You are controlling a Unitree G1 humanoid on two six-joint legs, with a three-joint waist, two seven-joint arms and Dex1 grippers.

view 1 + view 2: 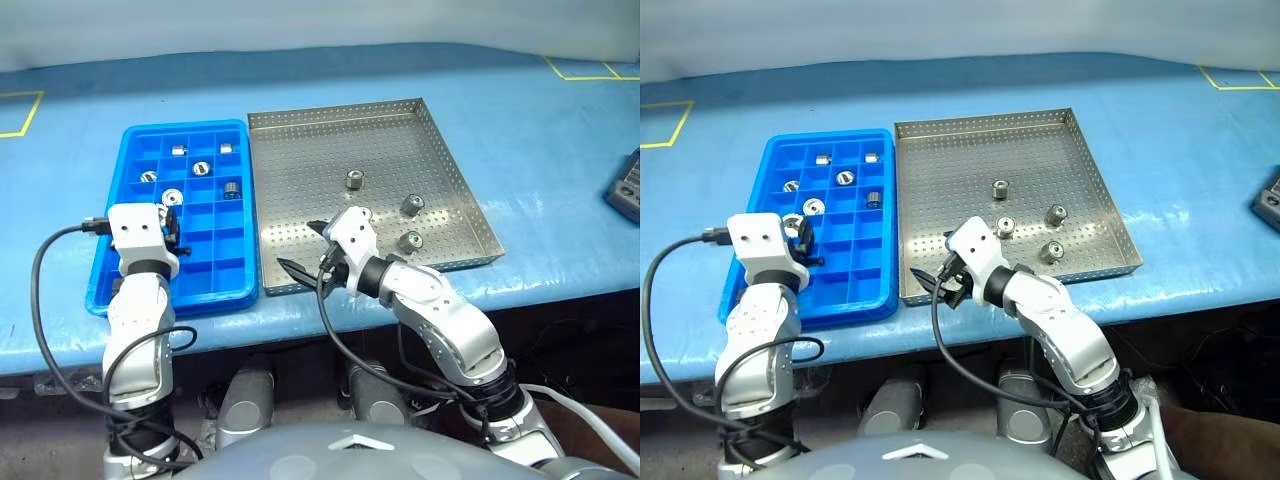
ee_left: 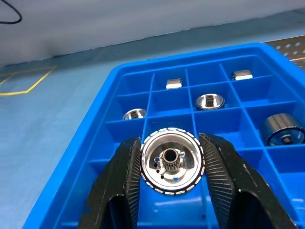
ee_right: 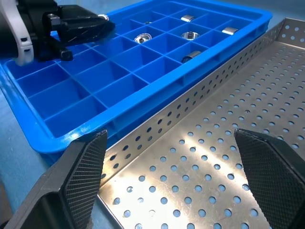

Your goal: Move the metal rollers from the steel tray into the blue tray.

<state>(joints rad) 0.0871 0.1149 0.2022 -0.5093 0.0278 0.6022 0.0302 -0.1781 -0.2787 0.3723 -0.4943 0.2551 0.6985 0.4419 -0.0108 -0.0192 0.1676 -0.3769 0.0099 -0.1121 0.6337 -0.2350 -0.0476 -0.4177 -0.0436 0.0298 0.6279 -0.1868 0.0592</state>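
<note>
Nowhere any readable brand, label or writing on trays or rollers.

Leftmost, left gripper (image 1: 170, 222), poised over the near-left part of the blue tray (image 1: 108, 290), black fingers (image 2: 125, 176) clamped on one metal roller (image 2: 171, 160): round, bright silver, with a finely notched flange rim, a polished face and a dark toothed centre hole facing the wrist camera. Just beyond that claw, more metal rollers (image 1: 201, 169) resting in separate square compartments of the bright blue grid, some lying on their sides as short shiny cylinders, some upright showing a dished top, one darker and ribbed (image 2: 282, 130) off to the claw's right.

Next, directly against the blue tray's right wall, the steel tray (image 1: 300, 135): square, shallow, silver-grey perforated sheet with low punched rims.

Then right gripper (image 1: 308, 249), at the near-left corner of the steel tray, fingers (image 3: 81, 171) spread wide apart with nothing between them, bare perforated floor below. In the right wrist view, blue tray and the other claw beyond the punched rim that runs ahead of this claw.

Further right and beyond the open claw, loose rollers standing on the steel floor, well apart from one another: one (image 1: 354, 180) toward the middle, one (image 1: 412, 205) farther right, one (image 1: 409, 240) nearer the front rim, and a fourth (image 1: 1006, 228) just past the wrist in the right eye view.
</note>
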